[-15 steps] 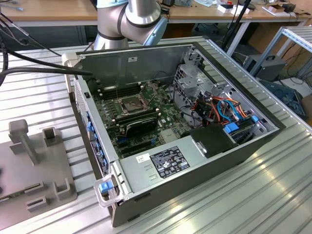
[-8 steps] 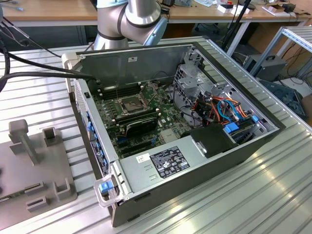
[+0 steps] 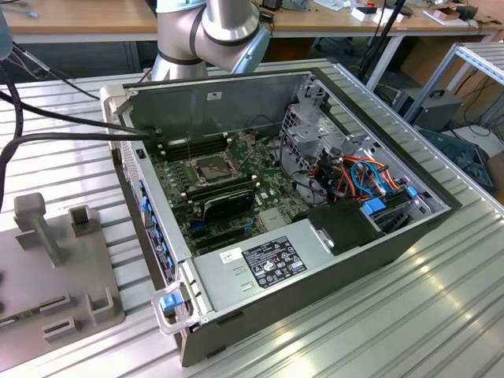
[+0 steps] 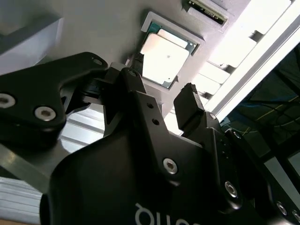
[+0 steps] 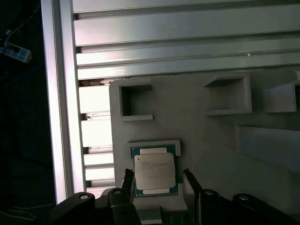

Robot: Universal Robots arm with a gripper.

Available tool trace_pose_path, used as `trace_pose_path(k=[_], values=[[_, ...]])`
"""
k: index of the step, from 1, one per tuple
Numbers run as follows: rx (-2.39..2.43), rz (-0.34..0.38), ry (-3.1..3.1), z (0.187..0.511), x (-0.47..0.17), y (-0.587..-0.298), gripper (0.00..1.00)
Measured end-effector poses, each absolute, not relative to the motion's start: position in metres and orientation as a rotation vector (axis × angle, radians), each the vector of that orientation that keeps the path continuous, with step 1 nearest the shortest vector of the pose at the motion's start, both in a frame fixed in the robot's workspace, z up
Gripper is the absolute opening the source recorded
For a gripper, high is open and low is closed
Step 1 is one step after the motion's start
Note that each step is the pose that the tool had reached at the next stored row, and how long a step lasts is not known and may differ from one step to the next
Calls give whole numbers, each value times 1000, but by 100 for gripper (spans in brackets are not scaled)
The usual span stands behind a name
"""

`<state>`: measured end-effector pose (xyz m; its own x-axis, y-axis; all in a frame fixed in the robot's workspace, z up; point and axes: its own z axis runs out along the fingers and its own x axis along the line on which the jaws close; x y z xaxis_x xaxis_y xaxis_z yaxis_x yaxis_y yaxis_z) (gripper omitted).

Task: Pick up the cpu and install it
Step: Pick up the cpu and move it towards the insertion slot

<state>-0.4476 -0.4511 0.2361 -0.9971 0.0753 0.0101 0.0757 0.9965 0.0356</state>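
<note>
The cpu is a small flat square chip with a pale silver top, and it lies in a shallow square nest on a grey fixture plate. In both wrist views my gripper hangs over it, open, with one black finger on either side of the chip. I cannot tell whether the fingers touch it. The second wrist view shows the cpu just beyond my gripper. The empty square socket with its metal frame sits on the motherboard inside the open computer case.
The grey fixture plate with upright blocks lies on the ribbed aluminium table at the exterior view's left. Inside the case are a grey power-supply box, a drive cage and coloured cables. Black cables run from the left to the case's far-left corner.
</note>
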Motion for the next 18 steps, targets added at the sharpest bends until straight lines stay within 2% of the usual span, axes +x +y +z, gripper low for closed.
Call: trace_pose_path(k=[1,3,18], values=[[-118,-56,-3130,220,-448,-451,54],[-118,-56,-3130,216,-448,-451,54],[-118,-56,-3130,212,-448,-451,54]])
